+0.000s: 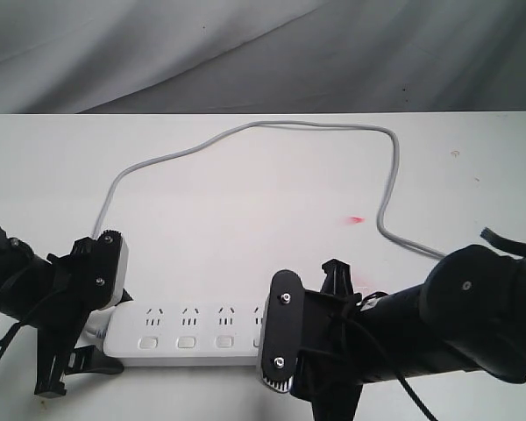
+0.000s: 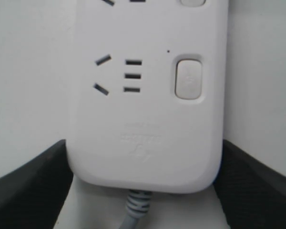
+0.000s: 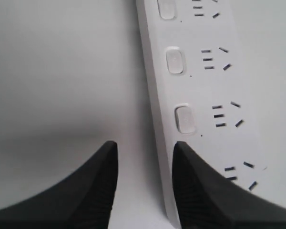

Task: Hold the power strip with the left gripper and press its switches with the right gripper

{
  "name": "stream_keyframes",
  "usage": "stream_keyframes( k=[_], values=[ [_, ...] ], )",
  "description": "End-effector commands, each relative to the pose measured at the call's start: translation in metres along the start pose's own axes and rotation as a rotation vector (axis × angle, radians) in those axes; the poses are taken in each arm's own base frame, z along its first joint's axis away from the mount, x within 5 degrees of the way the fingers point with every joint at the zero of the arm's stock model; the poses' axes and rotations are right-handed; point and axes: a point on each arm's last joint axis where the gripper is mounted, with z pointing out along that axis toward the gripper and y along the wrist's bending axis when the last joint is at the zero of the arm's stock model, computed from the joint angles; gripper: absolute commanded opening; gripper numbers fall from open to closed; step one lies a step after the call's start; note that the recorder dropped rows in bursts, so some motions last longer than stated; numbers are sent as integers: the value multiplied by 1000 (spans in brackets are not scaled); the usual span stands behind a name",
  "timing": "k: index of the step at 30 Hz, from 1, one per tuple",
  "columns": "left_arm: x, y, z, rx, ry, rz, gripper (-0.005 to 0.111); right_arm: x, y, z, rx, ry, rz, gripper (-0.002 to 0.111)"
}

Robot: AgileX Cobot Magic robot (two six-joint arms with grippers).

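Left wrist view: the left gripper (image 2: 144, 145) pinches the power strip (image 2: 148, 109) at its cord end, black fingers (image 2: 28, 191) against both long sides. Exterior view shows the strip lying flat on the white table (image 1: 245, 193), low in the frame, left of centre. Over its other end the right gripper (image 3: 145, 148) has its jaws spread and empty, one finger overlapping the strip's edge near the switches (image 3: 185, 118).

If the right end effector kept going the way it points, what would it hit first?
Probably the power strip: one finger hangs over its edge near a switch; the other faces the table.
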Motion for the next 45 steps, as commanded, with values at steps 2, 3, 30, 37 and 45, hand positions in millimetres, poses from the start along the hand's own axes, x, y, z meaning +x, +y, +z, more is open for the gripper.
stream_keyframes(
  k=[2,3,30,37,45],
  values=[
    [3,3,1,-26,23,9,54,4,-4,1,40,24,-36,36],
    [3,3,1,-26,23,9,54,4,-4,1,44,26,-44,36],
    [3,3,1,-26,23,9,54,9,-8,7,77,60,-63,35],
    [3,3,1,-26,23,9,54,9,-8,7,76,61,-63,35],
    [3,3,1,-26,23,9,54,8,-10,15,65,69,-58,35]
  ],
)
